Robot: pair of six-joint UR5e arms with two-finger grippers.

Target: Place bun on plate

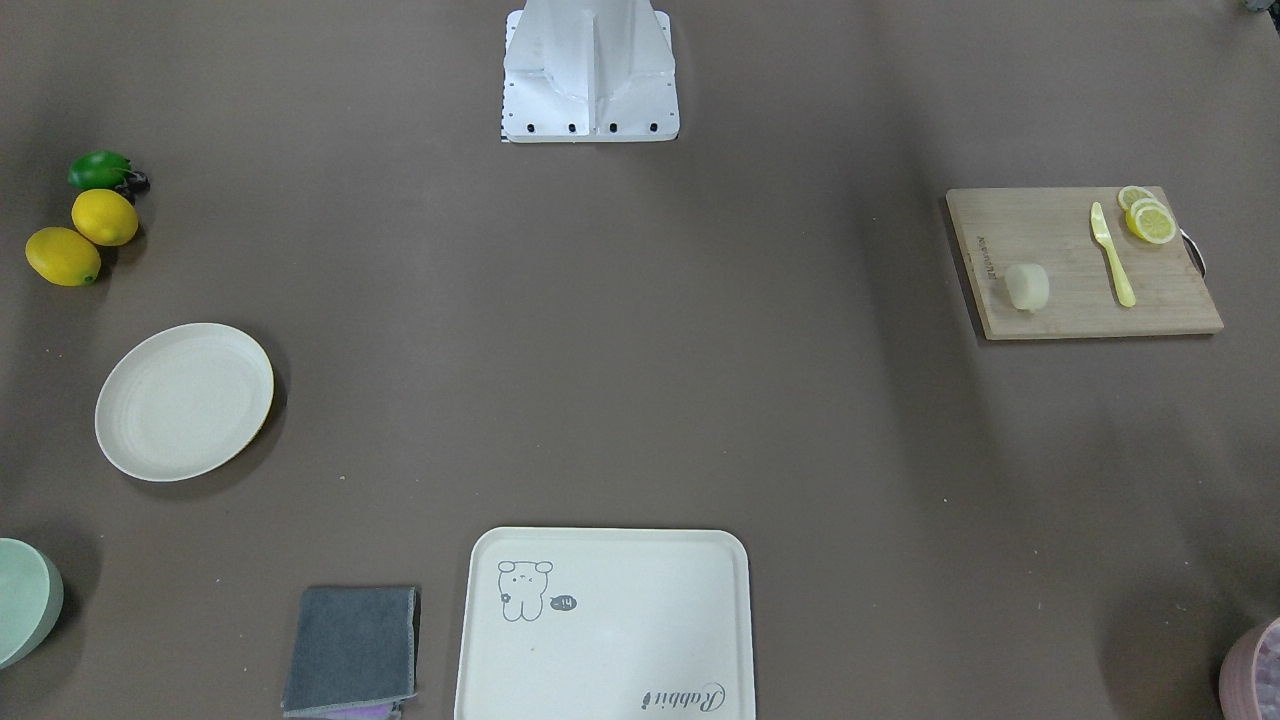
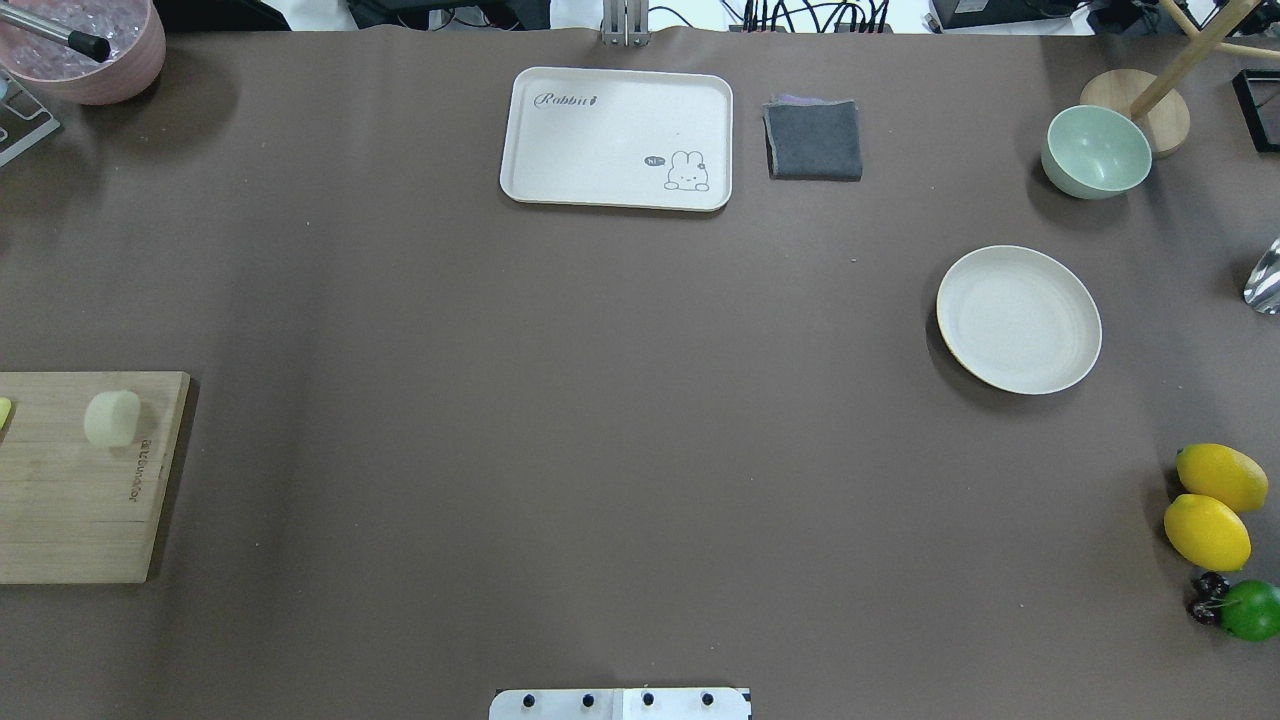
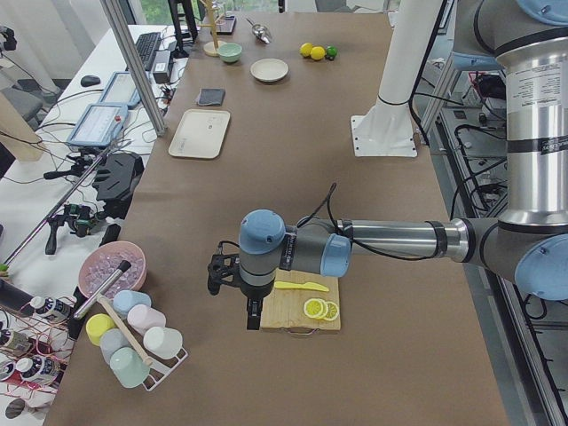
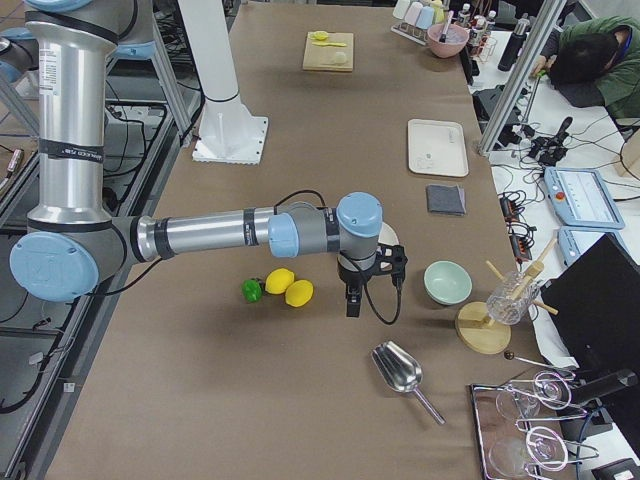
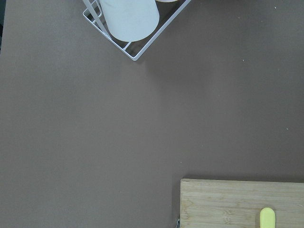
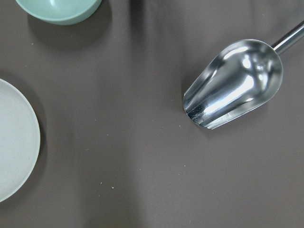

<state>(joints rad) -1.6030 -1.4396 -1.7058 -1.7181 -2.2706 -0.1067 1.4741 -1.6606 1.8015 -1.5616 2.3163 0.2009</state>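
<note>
The bun is a pale rounded block lying on a wooden cutting board, also seen at the overhead view's left edge as the bun. The plate is round, cream-white and bare, on the opposite side of the table. My left gripper hangs over the board's outer end, away from the bun; it shows only in the exterior left view, so I cannot tell its state. My right gripper hovers beside the plate, between lemons and bowl; I cannot tell its state either.
A yellow knife and lemon slices share the board. A cream tray, grey cloth and green bowl line the far edge. Two lemons and a lime lie near the plate; a metal scoop is beyond.
</note>
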